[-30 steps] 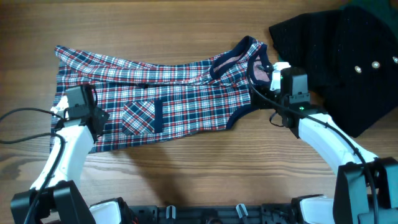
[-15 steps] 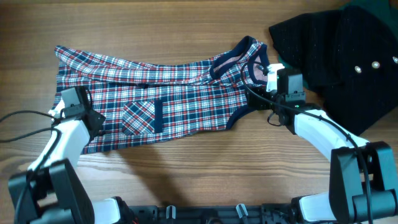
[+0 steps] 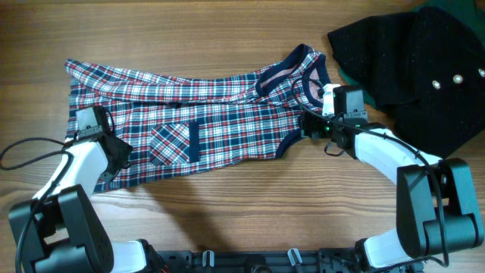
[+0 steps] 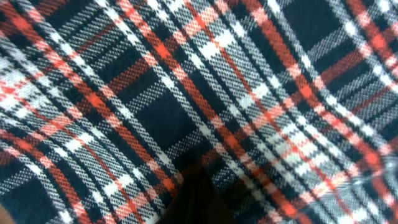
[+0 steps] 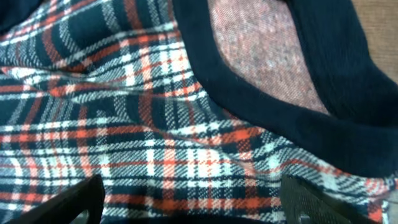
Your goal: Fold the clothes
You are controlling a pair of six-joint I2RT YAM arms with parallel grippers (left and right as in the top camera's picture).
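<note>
The red, white and navy plaid sleeveless garment (image 3: 212, 121) lies spread across the table, neck and navy trim at the right and a patch pocket (image 3: 173, 142) facing up. My left gripper (image 3: 115, 148) sits on its lower left part. In the left wrist view plaid (image 4: 249, 93) fills the frame and the fingers (image 4: 199, 199) show as one dark shape pressing on the cloth. My right gripper (image 3: 307, 125) is at the garment's right armhole edge. In the right wrist view its fingers (image 5: 196, 202) are wide apart over plaid (image 5: 155, 137) just below the navy trim (image 5: 261, 106).
A black garment with small metal studs (image 3: 409, 68) lies at the right, close to my right arm. Dark green fabric (image 3: 462, 11) shows at the top right corner. Bare wooden table (image 3: 227, 212) runs along the front.
Both grippers have drawn closer onto the garment: the right one moved left and down to the armhole edge, the left one moved down. The garment's left corner has shifted a little.
</note>
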